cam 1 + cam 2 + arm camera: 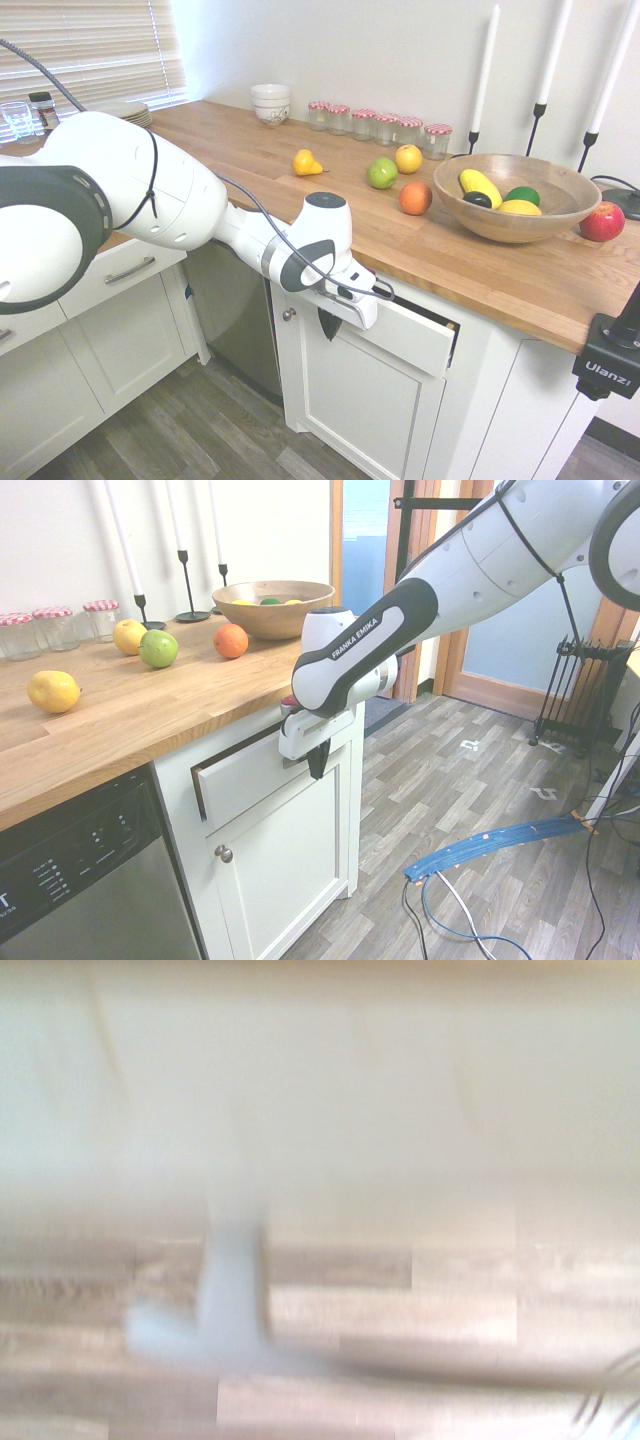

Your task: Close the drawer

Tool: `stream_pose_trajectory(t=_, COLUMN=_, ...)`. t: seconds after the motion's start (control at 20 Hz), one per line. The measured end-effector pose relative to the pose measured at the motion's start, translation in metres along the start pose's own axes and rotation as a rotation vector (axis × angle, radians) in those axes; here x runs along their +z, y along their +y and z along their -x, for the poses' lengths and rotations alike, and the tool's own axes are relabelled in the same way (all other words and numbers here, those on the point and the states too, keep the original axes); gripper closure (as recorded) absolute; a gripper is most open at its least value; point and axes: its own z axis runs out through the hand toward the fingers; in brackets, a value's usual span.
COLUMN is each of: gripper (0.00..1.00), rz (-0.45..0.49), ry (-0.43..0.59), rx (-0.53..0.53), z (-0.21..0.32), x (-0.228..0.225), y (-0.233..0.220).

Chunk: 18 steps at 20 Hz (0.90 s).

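Drawer (408, 335) (245, 780) was what we looked at first: its white front panel stood slightly out from the cabinet (370, 400) (285, 870), below the edge of the wooden desk (450, 260) (120, 705), with a dark gap showing behind the panel. We could not see the inside of its box, and most of the handle was hidden by the tool (328, 322) (318, 760) and the arm (180, 195) (400, 620). The wrist view was badly blurred; we made out only a pale surface above the plank floor (390, 1315) and a whitish shape (230, 1310) that we could not identify.

We read "FRANKA EMIKA" on the arm and "Ulanzi" on a black mount (610, 360) cut off by the picture's edge. On the dishwasher (80, 825) a final "T" showed at the edge, the rest of the word cut off, and the small panel markings were too fine to read.

The tool's fingers were pressed together, pointing down at the drawer's front. The drawer lay directly beside them, but we could not tell whether they touched the panel or its handle.
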Motion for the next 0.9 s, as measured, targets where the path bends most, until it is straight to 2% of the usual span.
stream_pose_trajectory(t=0.3, gripper=1.00, rz=0.060, ry=-0.075, rx=0.017, z=0.034, x=-0.017, y=0.039)
stream_pose_trajectory(t=0.35, gripper=0.00, rz=0.067, ry=-0.085, rx=0.017, z=0.041, x=-0.023, y=0.045)
stream_pose_trajectory(t=0.9, gripper=0.00, rz=0.108, ry=-0.128, rx=-0.013, z=0.110, x=-0.082, y=0.096)
